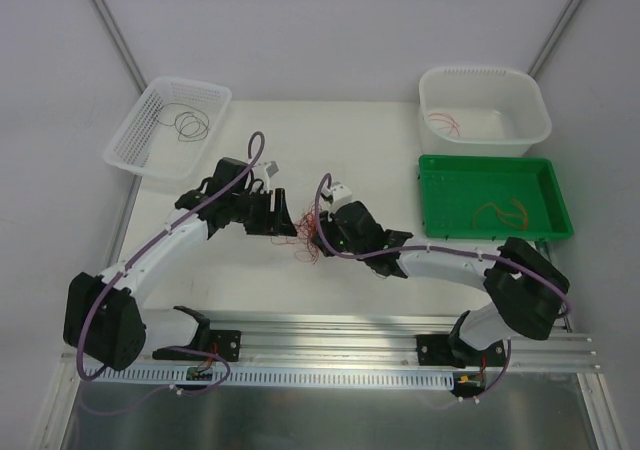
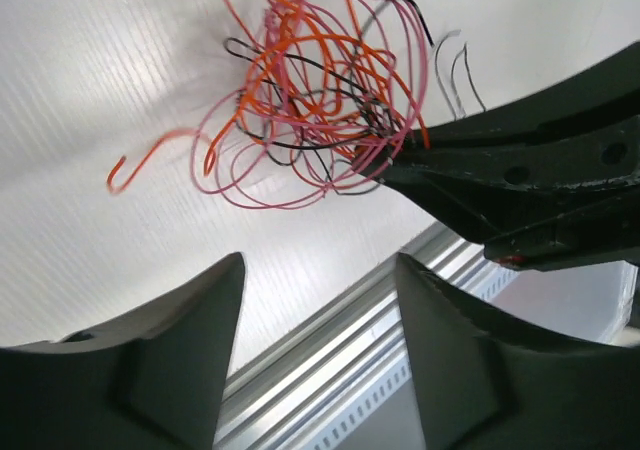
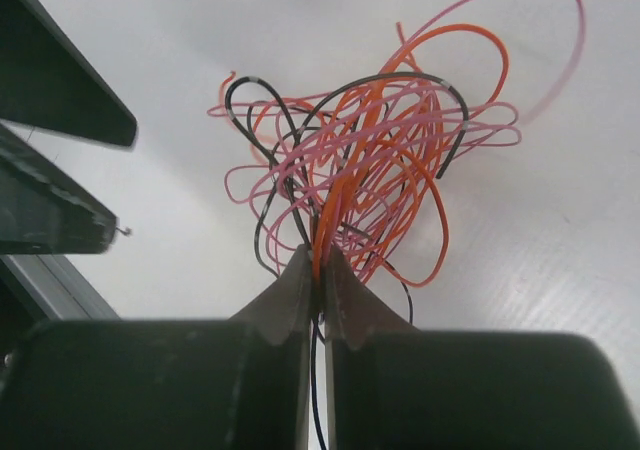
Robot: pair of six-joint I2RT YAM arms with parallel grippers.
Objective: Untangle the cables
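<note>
Right hand [image 3: 318, 267] clamped on the cables [image 3: 352, 175] — left hand [image 2: 318, 267] gaping just beside

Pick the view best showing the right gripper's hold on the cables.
Right wrist: the right gripper is shut on the cables, strands pinched between its tips. Left wrist shows it side-on; top external, only a small red clump.

The left dark fingers [image 2: 150, 360] are held apart, empty. Beyond them, a tangle of thin pink, orange and black wires [image 2: 320, 110] is pinched by the right dark fingers [image 2: 450, 170].
</note>
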